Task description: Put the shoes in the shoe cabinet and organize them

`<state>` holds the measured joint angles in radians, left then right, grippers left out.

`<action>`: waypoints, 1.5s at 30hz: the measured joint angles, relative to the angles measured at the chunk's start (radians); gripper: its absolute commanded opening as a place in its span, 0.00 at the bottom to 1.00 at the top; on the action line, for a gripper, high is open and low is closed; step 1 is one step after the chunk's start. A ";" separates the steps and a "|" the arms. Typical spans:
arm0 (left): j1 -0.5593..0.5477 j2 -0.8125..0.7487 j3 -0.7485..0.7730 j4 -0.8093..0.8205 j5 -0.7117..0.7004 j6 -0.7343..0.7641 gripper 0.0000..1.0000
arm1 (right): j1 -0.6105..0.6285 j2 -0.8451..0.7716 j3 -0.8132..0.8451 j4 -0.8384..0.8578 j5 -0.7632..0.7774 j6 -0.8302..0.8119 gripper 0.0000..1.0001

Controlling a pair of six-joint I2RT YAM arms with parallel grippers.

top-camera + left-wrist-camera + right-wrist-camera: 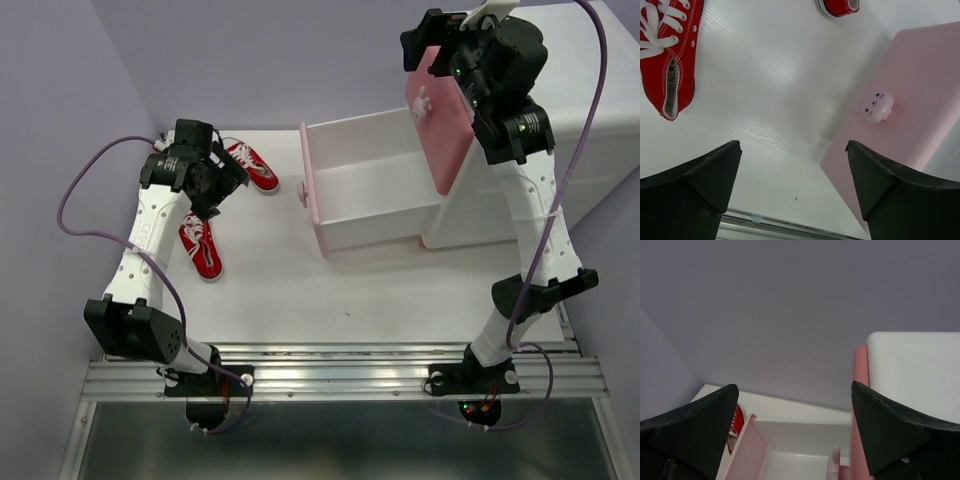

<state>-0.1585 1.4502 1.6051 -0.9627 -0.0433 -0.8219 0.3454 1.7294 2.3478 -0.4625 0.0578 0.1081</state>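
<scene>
Two red sneakers lie on the white table at the left: one (pixel 250 165) at the back and one (pixel 202 248) nearer. In the left wrist view one (pixel 667 60) is at the upper left and the heel of the other (pixel 837 6) is at the top edge. No green shoes show. The white shoe cabinet (pixel 600 130) stands at the right, its lower drawer (pixel 370 185) pulled out and empty. My left gripper (pixel 215 185) hangs open and empty between the two red shoes. My right gripper (pixel 430 45) is open and empty, high by the cabinet's upper pink drawer front (pixel 440 120).
The open drawer's pink front (pixel 910 115) with a small animal-shaped knob (pixel 877 106) faces the left gripper. The right wrist view shows the cabinet top (pixel 915 370) and the purple back wall. A metal rail (pixel 340 375) runs along the near table edge.
</scene>
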 measured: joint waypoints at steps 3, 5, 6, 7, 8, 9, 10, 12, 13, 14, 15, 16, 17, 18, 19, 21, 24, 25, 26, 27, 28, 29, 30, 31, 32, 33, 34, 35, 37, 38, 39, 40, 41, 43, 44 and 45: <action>0.025 -0.002 -0.005 -0.009 -0.005 -0.003 0.99 | 0.046 -0.019 -0.010 0.049 -0.022 -0.050 1.00; 0.049 -0.006 -0.028 -0.013 -0.007 -0.006 0.99 | 0.105 -0.033 -0.033 0.090 -0.059 -0.087 1.00; 0.058 -0.008 -0.039 -0.016 -0.008 -0.008 0.99 | 0.125 -0.034 -0.039 0.101 -0.073 -0.099 1.00; 0.069 -0.008 -0.049 -0.018 -0.008 -0.010 0.99 | 0.158 -0.034 -0.040 0.105 -0.084 -0.110 1.00; 0.084 -0.011 -0.062 -0.022 -0.010 -0.013 0.99 | 0.192 -0.029 -0.040 0.108 -0.101 -0.128 1.00; 0.093 -0.012 -0.072 -0.026 -0.011 -0.015 0.99 | 0.218 -0.025 -0.039 0.108 -0.111 -0.143 1.00; 0.108 -0.014 -0.082 -0.035 -0.016 -0.017 0.99 | 0.253 -0.019 -0.039 0.106 -0.124 -0.160 1.00; 0.131 -0.019 -0.102 -0.039 -0.027 -0.019 0.99 | 0.316 -0.006 -0.039 0.100 -0.146 -0.191 1.00; 0.148 -0.021 -0.113 -0.043 -0.035 -0.019 0.99 | 0.350 0.002 -0.039 0.091 -0.160 -0.200 1.00; 0.159 -0.023 -0.127 -0.042 -0.041 -0.020 0.99 | 0.376 0.009 -0.039 0.080 -0.172 -0.201 1.00; 0.176 -0.023 -0.141 -0.042 -0.046 -0.020 0.99 | 0.395 0.014 -0.039 0.072 -0.181 -0.198 1.00; 0.189 -0.023 -0.154 -0.041 -0.049 -0.020 0.99 | 0.417 0.021 -0.039 0.057 -0.191 -0.193 1.00; 0.201 -0.020 -0.167 -0.040 -0.058 -0.019 0.99 | 0.443 0.029 -0.040 0.031 -0.204 -0.181 1.00; 0.214 -0.011 -0.176 -0.042 -0.069 -0.019 0.99 | 0.460 0.032 -0.041 0.013 -0.211 -0.175 1.00; 0.222 -0.003 -0.179 -0.038 -0.080 -0.018 0.99 | 0.478 0.034 -0.048 -0.003 -0.210 -0.169 1.00; 0.234 0.023 -0.179 -0.020 -0.105 -0.010 0.99 | 0.505 0.032 -0.066 -0.042 -0.203 -0.155 1.00; 0.249 0.078 -0.183 0.010 -0.129 0.003 0.98 | 0.531 0.028 -0.095 -0.095 -0.177 -0.119 1.00; 0.252 0.107 -0.187 0.021 -0.137 0.007 0.98 | 0.533 0.026 -0.103 -0.110 -0.169 -0.108 1.00; 0.253 0.127 -0.188 0.026 -0.141 0.010 0.98 | 0.533 0.023 -0.111 -0.134 -0.156 -0.095 1.00; 0.255 0.159 -0.188 0.033 -0.150 0.016 0.98 | 0.533 0.019 -0.118 -0.145 -0.147 -0.085 1.00; 0.257 0.182 -0.188 0.039 -0.156 0.023 0.97 | 0.533 0.016 -0.121 -0.164 -0.135 -0.077 1.00; 0.257 0.204 -0.188 0.044 -0.168 0.031 0.97 | 0.533 0.012 -0.122 -0.182 -0.127 -0.071 1.00; 0.257 0.217 -0.188 0.047 -0.178 0.039 0.96 | 0.533 0.006 -0.122 -0.198 -0.116 -0.064 1.00; 0.259 0.231 -0.188 0.049 -0.195 0.048 0.95 | 0.533 0.002 -0.122 -0.210 -0.105 -0.062 1.00; 0.259 0.240 -0.190 0.053 -0.206 0.052 0.93 | 0.533 -0.009 -0.122 -0.226 -0.097 -0.056 1.00; 0.259 0.246 -0.193 0.057 -0.214 0.056 0.92 | 0.533 -0.017 -0.122 -0.238 -0.091 -0.053 1.00; 0.259 0.248 -0.199 0.065 -0.222 0.059 0.91 | 0.533 -0.028 -0.122 -0.248 -0.082 -0.050 1.00; 0.261 0.249 -0.213 0.077 -0.225 0.062 0.90 | 0.533 -0.035 -0.124 -0.254 -0.077 -0.048 1.00; 0.262 0.258 -0.239 0.092 -0.221 0.066 0.79 | 0.533 -0.064 -0.138 -0.265 -0.064 -0.046 1.00; 0.264 0.266 -0.248 0.098 -0.219 0.073 0.72 | 0.533 -0.077 -0.146 -0.269 -0.060 -0.043 1.00; 0.264 0.280 -0.256 0.111 -0.212 0.079 0.42 | 0.533 -0.097 -0.158 -0.275 -0.053 -0.040 1.00; 0.265 0.288 -0.257 0.117 -0.208 0.086 0.24 | 0.533 -0.107 -0.164 -0.279 -0.052 -0.040 1.00; 0.265 0.299 -0.257 0.127 -0.204 0.086 0.00 | 0.533 -0.117 -0.169 -0.286 -0.049 -0.038 1.00; 0.265 0.310 -0.256 0.154 -0.198 0.095 0.00 | 0.533 -0.126 -0.171 -0.300 -0.047 -0.035 1.00; 0.265 0.315 -0.254 0.160 -0.190 0.111 0.00 | 0.533 -0.126 -0.171 -0.305 -0.047 -0.033 1.00; 0.261 0.316 -0.253 0.159 -0.187 0.118 0.00 | 0.533 -0.127 -0.171 -0.316 -0.047 -0.031 1.00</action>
<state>0.1028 1.7664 1.3525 -0.8036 -0.2306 -0.7036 0.8783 1.6028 2.1769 -0.7788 0.0113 0.0769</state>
